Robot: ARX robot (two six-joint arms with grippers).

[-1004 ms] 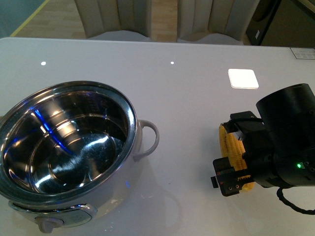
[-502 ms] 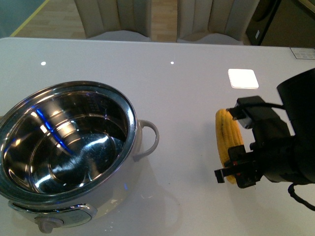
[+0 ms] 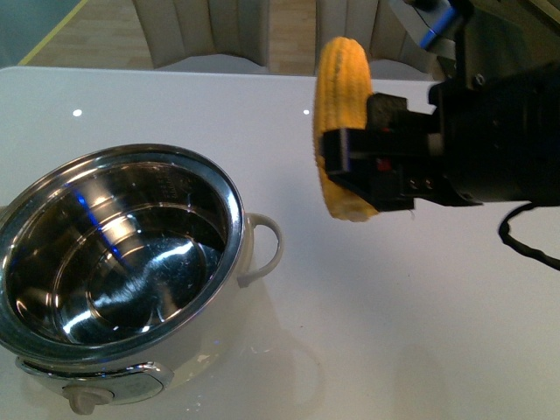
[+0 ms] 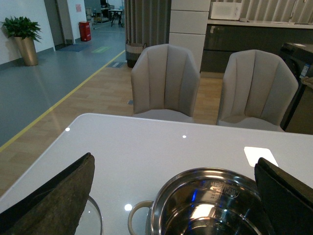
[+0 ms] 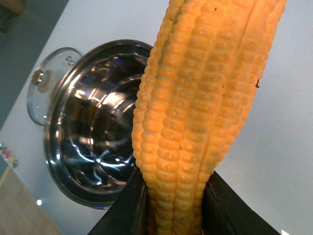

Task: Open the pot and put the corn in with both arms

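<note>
The pot (image 3: pixel 229 197) stands open at the table's left, its shiny steel inside empty, a loop handle on its right. My right gripper (image 3: pixel 354 166) is shut on the corn (image 3: pixel 339 114) and holds it upright in the air, to the right of the pot and apart from it. In the right wrist view the corn (image 5: pixel 195 107) fills the middle between the black jaws, with the pot (image 5: pixel 93 132) beyond it. My left gripper (image 4: pixel 174 164) is open and empty, above the near side of the pot (image 4: pixel 161 200).
A glass lid with a knob (image 5: pixel 46 88) lies flat on the table beside the pot, also showing in the left wrist view (image 4: pixel 93 220). Two beige chairs (image 3: pixel 201 31) stand behind the table's far edge. A bright white patch (image 4: pixel 260 155) lies on the table.
My right gripper has lifted the corn off the table and carried it up and to the left, toward the pot. The pot has not moved.
</note>
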